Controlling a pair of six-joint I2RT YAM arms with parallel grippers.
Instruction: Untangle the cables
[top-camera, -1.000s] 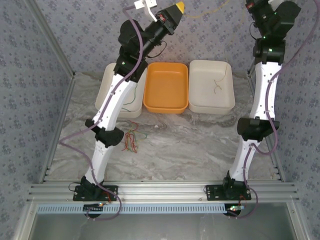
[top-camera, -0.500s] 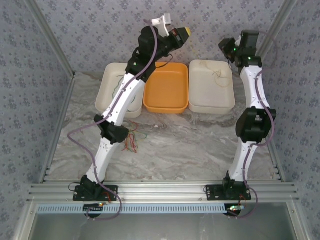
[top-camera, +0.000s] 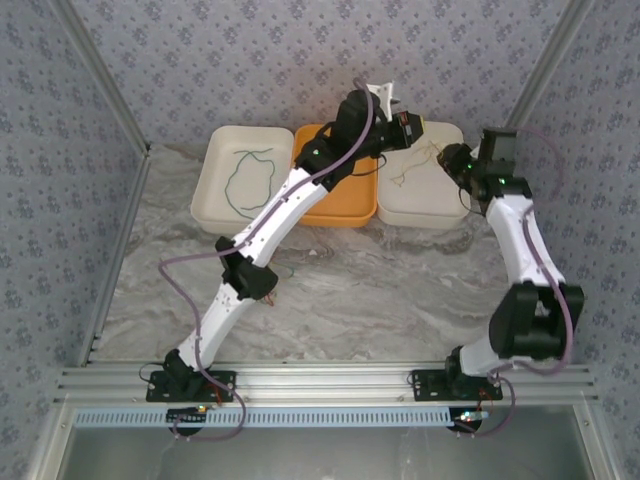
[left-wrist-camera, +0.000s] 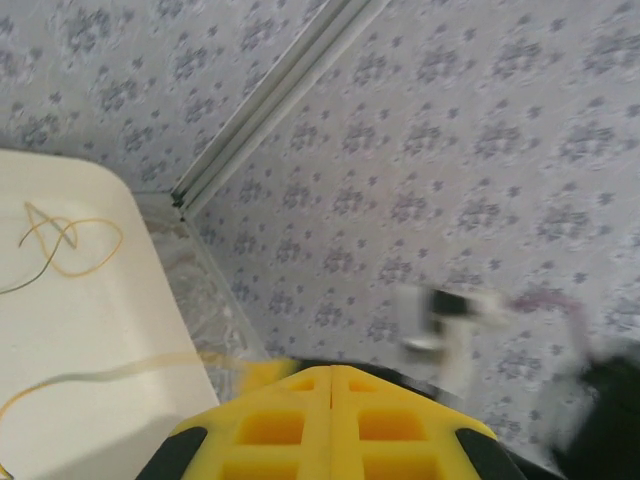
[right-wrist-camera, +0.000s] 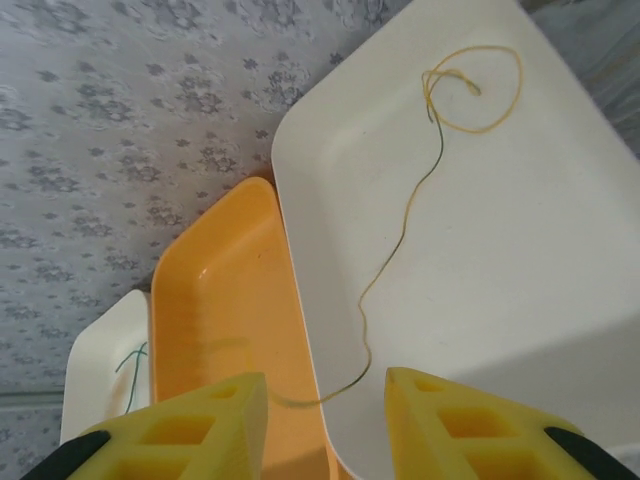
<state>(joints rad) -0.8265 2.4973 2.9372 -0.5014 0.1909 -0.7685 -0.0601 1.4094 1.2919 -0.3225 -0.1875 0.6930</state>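
Since half a second ago the left arm (top-camera: 290, 195) has swung right and down across the orange tray (right-wrist-camera: 230, 290), and the right arm (top-camera: 525, 240) has dropped, its wrist now at the right edge of the right cream tray (right-wrist-camera: 520, 250). The left gripper (left-wrist-camera: 330, 372) sits over the seam between the orange tray and the right cream tray. Its yellow fingers are pressed flat together, and a blurred strand of the yellow-cream cable (right-wrist-camera: 405, 215) runs right up to their tips, so it looks pinched there. The right gripper (right-wrist-camera: 325, 385) has its fingers spread with nothing between them and hangs over the right-hand rim of the right cream tray. The yellow-cream cable lies mostly inside that tray, with a small knotted loop near the far corner. From the loop a single strand trails across the tray floor and crosses the rim toward the orange tray, where it fades into blur. The green cable (top-camera: 229, 185) lies loose in a wide curl in the left cream tray (top-camera: 215, 195), well apart from both grippers. All three trays stand side by side at the far edge of the marble table (top-camera: 380, 290).
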